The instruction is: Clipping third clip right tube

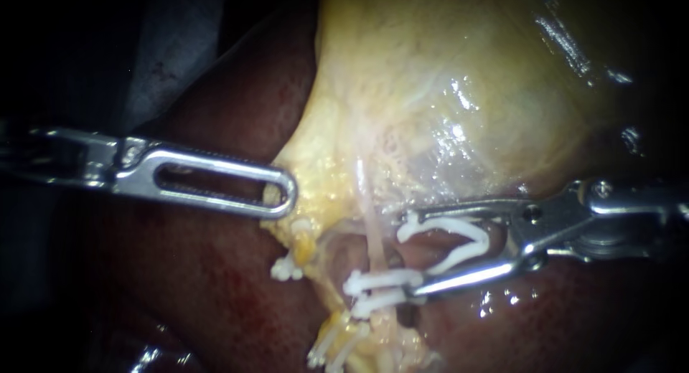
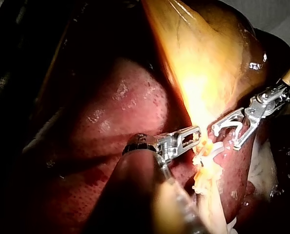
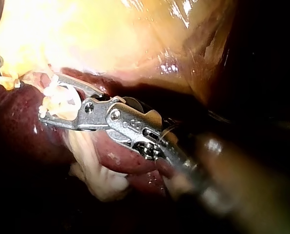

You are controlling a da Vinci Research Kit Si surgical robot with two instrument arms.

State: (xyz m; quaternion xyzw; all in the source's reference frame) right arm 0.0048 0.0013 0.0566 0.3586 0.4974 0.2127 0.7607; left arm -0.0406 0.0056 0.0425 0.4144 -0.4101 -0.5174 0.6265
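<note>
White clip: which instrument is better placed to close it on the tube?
Right. The right instrument holds the white clip between its jaws, beside the clips fitted on the tube; the left instrument sits farther away, at the gallbladder's edge.

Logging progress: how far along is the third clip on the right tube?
Done: two shut clips sit on the tube. In hand: the right instrument holds a new clip, open, beside the tube. Left: bring it around the tube and close it.
</note>
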